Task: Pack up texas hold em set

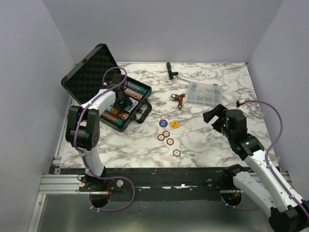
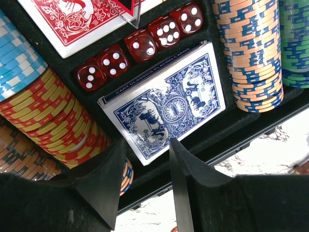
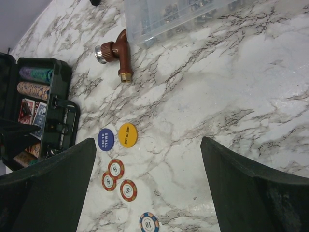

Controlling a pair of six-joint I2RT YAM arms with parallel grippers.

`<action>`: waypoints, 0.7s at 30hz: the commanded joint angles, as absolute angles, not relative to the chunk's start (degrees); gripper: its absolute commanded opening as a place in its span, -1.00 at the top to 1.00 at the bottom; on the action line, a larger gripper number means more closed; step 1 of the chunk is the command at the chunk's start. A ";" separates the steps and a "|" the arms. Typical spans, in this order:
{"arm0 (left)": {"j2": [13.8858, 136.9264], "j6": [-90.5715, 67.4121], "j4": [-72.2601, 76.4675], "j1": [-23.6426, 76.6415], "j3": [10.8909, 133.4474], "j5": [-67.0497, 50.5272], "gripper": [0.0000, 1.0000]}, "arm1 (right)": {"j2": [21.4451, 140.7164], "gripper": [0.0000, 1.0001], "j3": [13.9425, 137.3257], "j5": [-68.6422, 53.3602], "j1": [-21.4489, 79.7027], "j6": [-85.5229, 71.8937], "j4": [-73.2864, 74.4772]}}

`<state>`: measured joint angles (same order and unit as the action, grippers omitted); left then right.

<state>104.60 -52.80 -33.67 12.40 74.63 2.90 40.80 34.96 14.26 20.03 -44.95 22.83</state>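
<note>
The black case [image 1: 91,72] lies open at the back left, foam lid up. In its base sit rows of poker chips [image 2: 248,53], red dice [image 2: 140,43], a red deck [image 2: 72,19] and the blue card deck [image 2: 164,108] in its slot. My left gripper [image 2: 147,142] hovers low over the blue card deck, part open, nothing between its fingers. On the marble lie a blue "small blind" disc [image 3: 105,139], a yellow "big blind" disc [image 3: 127,135], three red chips [image 3: 116,169] and a blue-orange 10 chip [image 3: 149,223]. My right gripper [image 3: 148,140] hangs wide open above the table, right of these chips.
A clear compartment box [image 1: 204,92] of small parts stands at the back right, a brown pipe fitting [image 1: 179,99] beside it. A black T-shaped tool [image 1: 171,70] lies near the far edge. Grey walls close in the table on three sides.
</note>
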 commanded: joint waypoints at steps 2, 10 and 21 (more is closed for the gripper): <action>107.21 -53.25 -32.70 11.95 77.98 -2.33 0.19 | 39.89 -0.85 34.89 15.20 19.90 -44.56 24.17; 100.99 -48.70 -31.90 11.05 73.32 -2.56 -0.15 | 39.55 -0.85 34.94 15.24 19.87 -44.89 24.43; 102.13 -43.96 -31.11 8.71 76.68 -5.93 -0.07 | 41.32 -0.85 34.89 13.89 19.93 -45.34 22.51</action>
